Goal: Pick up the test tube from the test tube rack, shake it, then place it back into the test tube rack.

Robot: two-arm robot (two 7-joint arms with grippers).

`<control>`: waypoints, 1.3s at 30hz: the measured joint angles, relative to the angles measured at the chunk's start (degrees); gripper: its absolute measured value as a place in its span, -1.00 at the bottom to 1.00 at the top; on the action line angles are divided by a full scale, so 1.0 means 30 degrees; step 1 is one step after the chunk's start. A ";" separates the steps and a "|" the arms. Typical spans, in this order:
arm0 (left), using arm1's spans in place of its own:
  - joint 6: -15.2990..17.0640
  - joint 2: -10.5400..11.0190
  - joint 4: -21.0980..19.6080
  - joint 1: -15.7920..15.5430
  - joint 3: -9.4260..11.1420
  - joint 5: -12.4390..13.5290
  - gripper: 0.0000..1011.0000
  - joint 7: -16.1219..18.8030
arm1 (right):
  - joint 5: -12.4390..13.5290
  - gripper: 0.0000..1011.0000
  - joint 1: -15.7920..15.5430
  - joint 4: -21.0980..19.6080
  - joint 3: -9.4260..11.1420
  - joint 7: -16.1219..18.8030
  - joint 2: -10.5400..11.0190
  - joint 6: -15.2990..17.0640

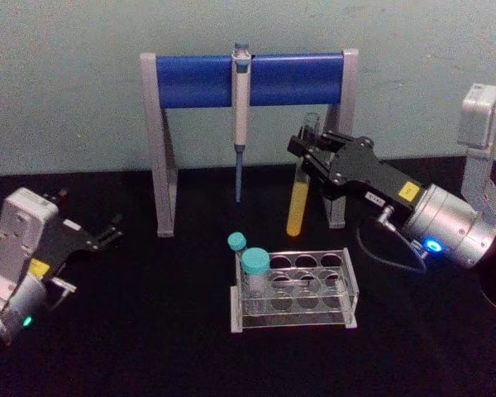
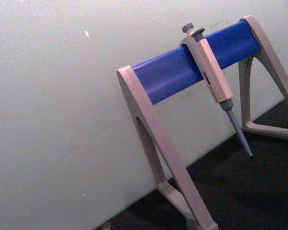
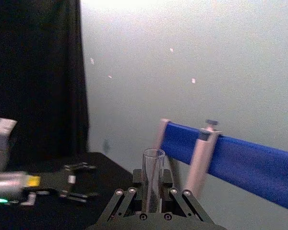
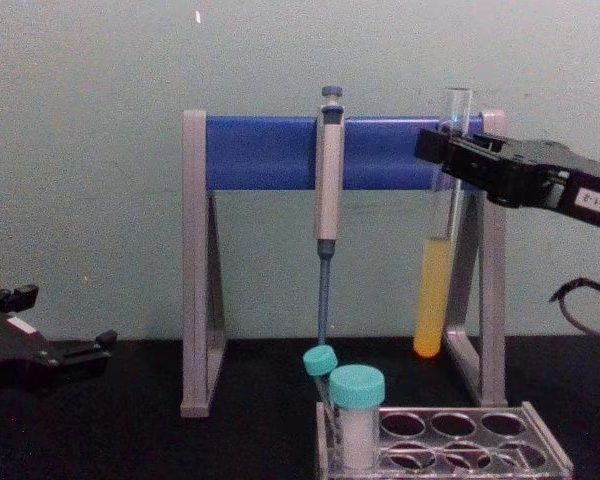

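The black surface [image 1: 149,347] carries a grey-and-blue pipette stand [image 1: 248,80] at the back. My left hand [image 1: 107,232] rests low at the left, fingers apart, idle because one arm is enough. My right hand [image 1: 307,150] is clamped near the top of the test tube [image 1: 297,203], holding it upright in the air behind the test tube rack [image 1: 352,285], clear of the holes, with room to shake, I judge. The tube is tall, clear and uncapped, so upright keeps its yellow-orange liquid low.
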 joint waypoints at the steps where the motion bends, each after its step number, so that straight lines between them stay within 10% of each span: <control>1: 0.0000 -0.0001 0.0000 0.0000 0.0001 0.0000 0.98 0.0000 | 0.0413 -0.54 -0.0189 -0.0236 -0.0002 0.0259 0.0107 0.0118; 11: -0.0001 0.0000 0.0000 -0.0001 0.0001 0.0000 0.98 0.0000 | 0.2288 -0.54 -0.2412 -0.2969 0.0670 0.0233 0.1934 0.1147; 21: 0.0000 0.0000 0.0000 0.0000 0.0001 0.0000 0.98 0.0000 | 0.0276 -0.54 -0.2994 -0.4126 0.0888 -0.2577 0.3173 0.1216; 39: 0.0000 0.0000 0.0000 0.0000 0.0001 0.0000 0.98 0.0000 | -0.1055 -0.54 0.0460 0.0174 -0.0023 -0.2221 0.0658 0.0816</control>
